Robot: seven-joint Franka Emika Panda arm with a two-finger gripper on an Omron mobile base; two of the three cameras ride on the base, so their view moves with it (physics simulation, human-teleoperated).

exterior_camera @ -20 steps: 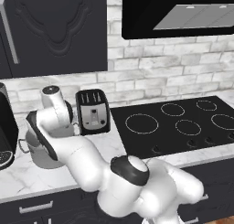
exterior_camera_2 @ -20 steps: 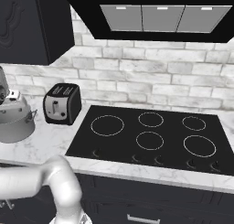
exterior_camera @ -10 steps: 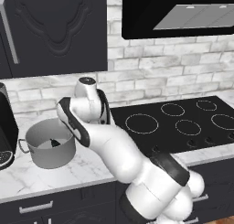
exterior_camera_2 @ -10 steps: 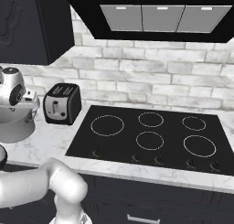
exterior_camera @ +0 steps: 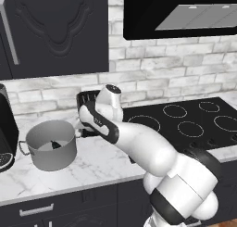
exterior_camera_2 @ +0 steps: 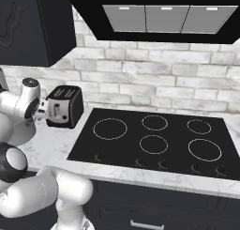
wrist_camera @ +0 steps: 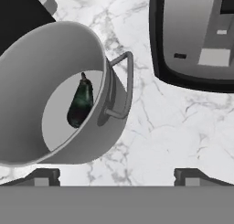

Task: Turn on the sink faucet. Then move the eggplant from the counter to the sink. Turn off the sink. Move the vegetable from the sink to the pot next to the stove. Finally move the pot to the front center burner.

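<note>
1. Risk: pot (exterior_camera: 49, 149) sits on worktop (wrist_camera: 160, 122) left of stove (exterior_camera_2: 154, 137), w/ toaster (exterior_camera_2: 65, 106) between; a one-handle grab could tip it en route to front center burner (exterior_camera_2: 153, 144).
2. Gripper (wrist_camera: 116, 176) spread wide, empty, above worktop beside pot handle (wrist_camera: 122, 86).
3. Eggplant (wrist_camera: 80, 104): dark, glossy, elongated, lying on pot floor.
4. Pot: light grey steel, upright.
</note>
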